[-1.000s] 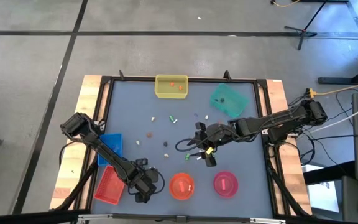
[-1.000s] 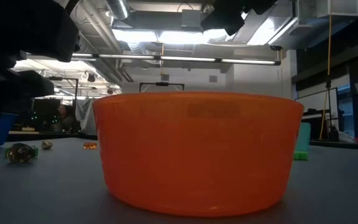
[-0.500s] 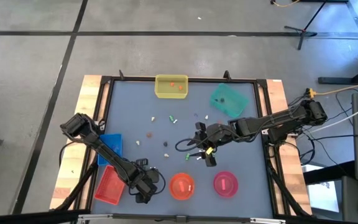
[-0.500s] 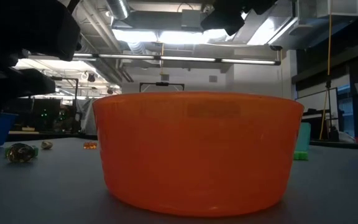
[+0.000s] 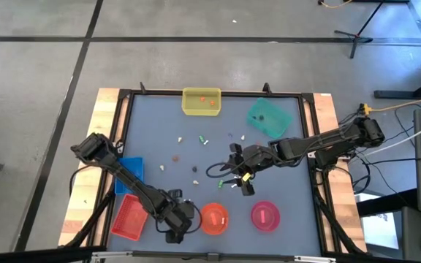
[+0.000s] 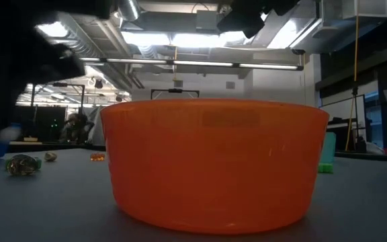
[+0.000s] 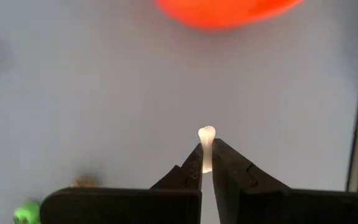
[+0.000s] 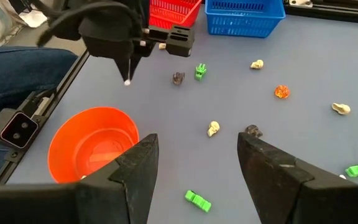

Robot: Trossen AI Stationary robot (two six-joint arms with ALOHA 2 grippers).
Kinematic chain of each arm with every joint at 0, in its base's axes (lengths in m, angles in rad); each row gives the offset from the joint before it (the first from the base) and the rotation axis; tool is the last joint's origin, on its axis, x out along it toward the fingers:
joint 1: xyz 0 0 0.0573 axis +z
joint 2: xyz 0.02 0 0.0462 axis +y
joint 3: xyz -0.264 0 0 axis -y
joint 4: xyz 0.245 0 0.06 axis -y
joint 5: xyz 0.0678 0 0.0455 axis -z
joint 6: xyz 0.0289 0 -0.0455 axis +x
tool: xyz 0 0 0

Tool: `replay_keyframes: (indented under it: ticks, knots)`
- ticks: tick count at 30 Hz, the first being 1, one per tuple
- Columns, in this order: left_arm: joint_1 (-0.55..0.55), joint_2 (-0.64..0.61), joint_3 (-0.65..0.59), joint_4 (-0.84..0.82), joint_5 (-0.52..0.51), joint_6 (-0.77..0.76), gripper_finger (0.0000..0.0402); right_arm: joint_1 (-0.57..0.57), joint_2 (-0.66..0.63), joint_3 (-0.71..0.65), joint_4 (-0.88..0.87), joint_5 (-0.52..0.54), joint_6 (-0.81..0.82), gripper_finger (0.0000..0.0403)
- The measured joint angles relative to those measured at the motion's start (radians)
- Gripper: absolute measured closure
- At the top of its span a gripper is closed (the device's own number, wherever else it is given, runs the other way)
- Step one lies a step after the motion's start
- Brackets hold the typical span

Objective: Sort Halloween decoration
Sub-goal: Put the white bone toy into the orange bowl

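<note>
The left arm reaches along the table's near edge, its left gripper (image 7: 206, 163) clenched on a small white bone-shaped trinket (image 7: 206, 144) and hanging in the air just beside the orange bowl (image 5: 213, 218) — a second ago it sat further back by the red basket (image 5: 129, 217). The trinket's long axis runs in line with the fingers, knobbed end poking out past the tips. The right gripper (image 8: 197, 163) hovers mid-table with fingers spread and nothing between them — unmoved — over scattered trinkets (image 8: 213, 128).
</note>
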Motion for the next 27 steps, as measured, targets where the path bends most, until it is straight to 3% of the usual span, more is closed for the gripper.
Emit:
replay_keyframes:
  ticks: [10,17,27]
  knots:
    - [0.069,-0.003,0.104,0.044,-0.037,0.12,0.0393,0.0,-0.009,0.0,0.002,0.0,0.0,0.0185]
    - [0.096,0.001,0.109,0.208,-0.06,0.165,0.0393,0.0,-0.009,0.0,0.002,0.0,0.0,0.0185]
    - [0.097,0.005,0.109,0.216,-0.077,0.166,0.0393,0.0,-0.01,0.0,0.002,-0.001,0.0,0.0185]
